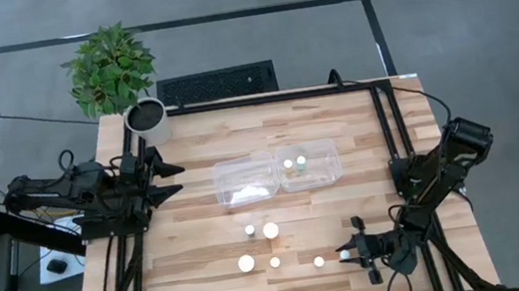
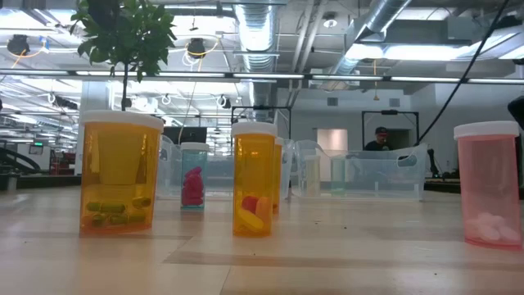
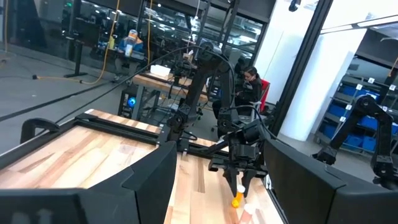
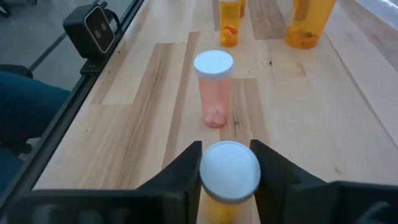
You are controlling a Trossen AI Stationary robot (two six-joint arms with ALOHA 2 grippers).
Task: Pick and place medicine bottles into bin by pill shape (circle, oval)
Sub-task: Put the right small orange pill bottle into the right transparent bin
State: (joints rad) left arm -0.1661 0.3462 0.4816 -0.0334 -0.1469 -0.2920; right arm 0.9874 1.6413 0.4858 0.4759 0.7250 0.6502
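My right gripper [image 1: 351, 252] is low over the table's near right part, shut on an orange medicine bottle with a white cap [image 4: 229, 172]. A pink bottle [image 4: 214, 87] stands upright on the table just beyond it, toward the table's left. Several more white-capped bottles stand upright near the table's middle front, among them a wide orange one [image 2: 119, 174], a narrower orange one [image 2: 254, 179] and a small one with pink pills [image 2: 193, 176]. Two bottles [image 1: 294, 164] stand in the right clear bin [image 1: 328, 172]. My left gripper [image 1: 171, 178] is open and empty at the table's far left. My right gripper pinches the orange bottle between its two fingers [image 4: 186, 171] at the white cap's sides [image 4: 205, 177]. The fingers come from the table's right, slanting down. The bottle is upright. I cannot tell whether its base is on the table.
Two clear bins sit side by side at the table's middle; the left one [image 1: 244, 180] holds no bottles. A white plant pot [image 1: 148, 120] stands at the far left corner. A small camera [image 4: 93, 28] sits at the near edge. People show in the room behind.
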